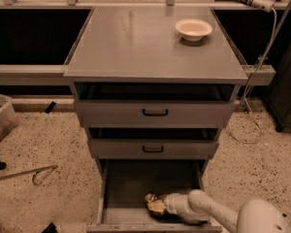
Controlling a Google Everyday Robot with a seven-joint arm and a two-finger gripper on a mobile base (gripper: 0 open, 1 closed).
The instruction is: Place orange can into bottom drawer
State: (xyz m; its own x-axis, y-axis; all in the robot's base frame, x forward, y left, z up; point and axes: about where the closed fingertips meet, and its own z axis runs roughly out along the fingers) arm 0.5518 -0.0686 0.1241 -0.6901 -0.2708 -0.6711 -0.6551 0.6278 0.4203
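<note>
The bottom drawer (126, 183) of the grey cabinet is pulled open, showing a flat grey floor. My gripper (157, 205) reaches into it from the lower right on a white arm and is low over the drawer floor near the front. The orange can (154, 204), shiny gold-orange and dented, sits at the gripper's tip, between the opening fingers just above or on the floor. Whether the can touches the floor I cannot tell.
A cream round bowl (193, 29) stands on the cabinet top (136, 42) at the back right. Two shallower drawers with black handles (155, 112) are above. A plastic bin (2, 120) and a metal tool (24, 174) lie on the speckled floor at left. A cable (254, 106) hangs at right.
</note>
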